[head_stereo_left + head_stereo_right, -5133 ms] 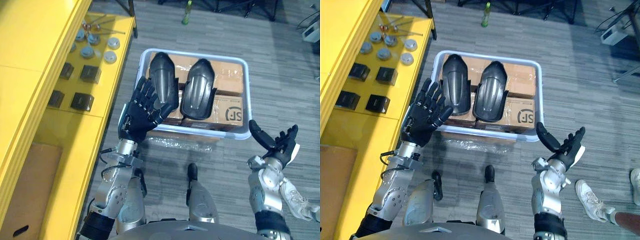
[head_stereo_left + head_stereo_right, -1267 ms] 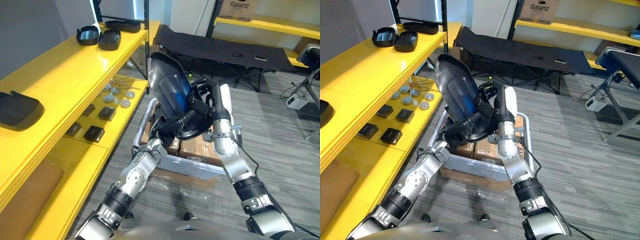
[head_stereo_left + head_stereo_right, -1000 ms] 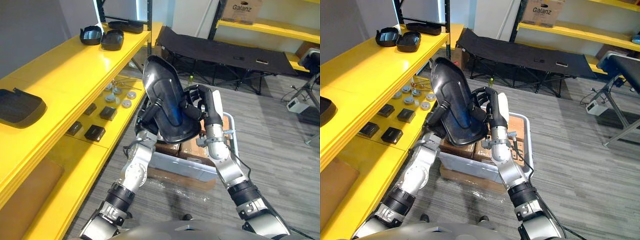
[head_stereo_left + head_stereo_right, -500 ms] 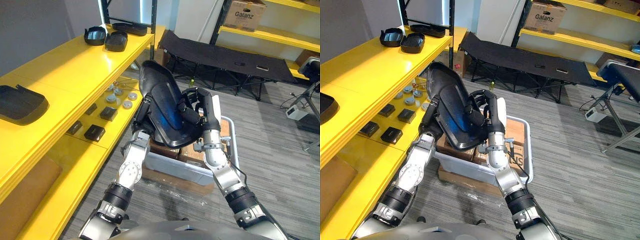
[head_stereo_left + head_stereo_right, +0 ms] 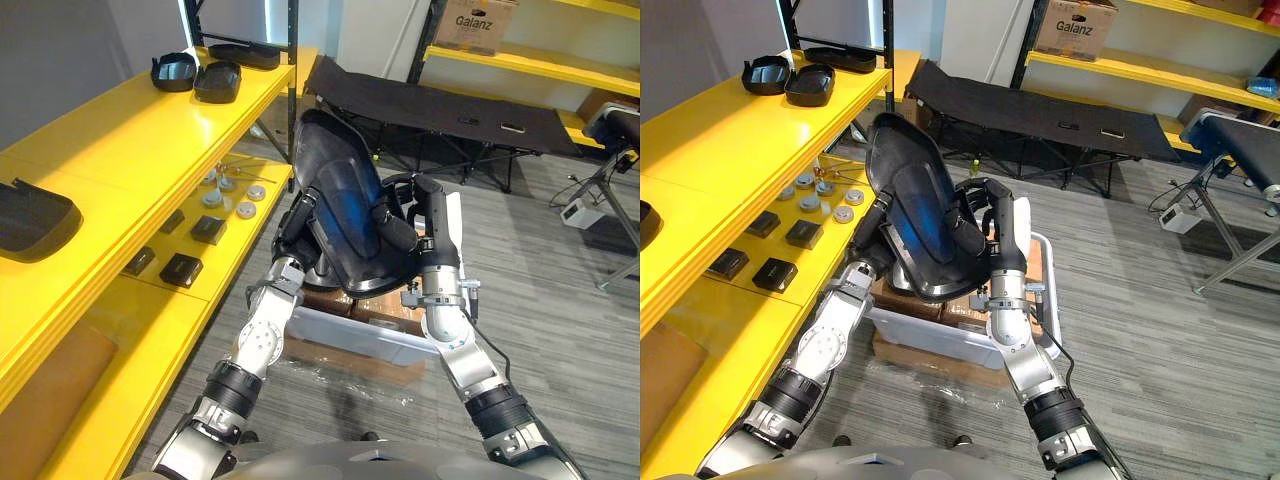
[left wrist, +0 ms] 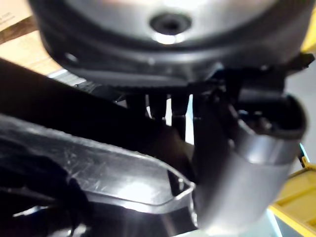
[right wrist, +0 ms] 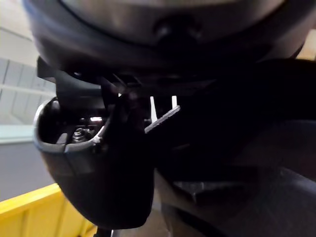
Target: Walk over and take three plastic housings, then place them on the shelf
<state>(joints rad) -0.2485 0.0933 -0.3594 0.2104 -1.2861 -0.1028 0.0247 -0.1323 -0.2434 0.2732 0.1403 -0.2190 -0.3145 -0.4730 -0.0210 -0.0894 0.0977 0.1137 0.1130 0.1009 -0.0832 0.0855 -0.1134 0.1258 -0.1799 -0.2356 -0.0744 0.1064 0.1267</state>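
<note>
A large black plastic housing [image 5: 345, 200] is held nearly upright in the air between both hands, above the white bin [image 5: 350, 335]. My left hand [image 5: 298, 222] sits at its left edge with fingers curled behind the rim; the left wrist view shows that rim [image 6: 113, 168] close against the hand. My right hand [image 5: 412, 218] curls its fingers over the housing's right rim. The housing hides part of the inside of the bin. The yellow shelf [image 5: 130, 150] runs along the left, with one black housing [image 5: 35, 215] lying on its top board near me.
More black housings [image 5: 195, 75] lie at the shelf's far end. Small black boxes [image 5: 180, 268] and metal discs [image 5: 235, 195] sit on the lower board. Cardboard boxes fill the bin. A black folding cot [image 5: 440, 105] stands behind; grey floor lies to the right.
My left hand's fingers have curled in onto the housing's edge. The housing leaned toward the shelf half a second ago and now stands steeper again, still held over the bin.
</note>
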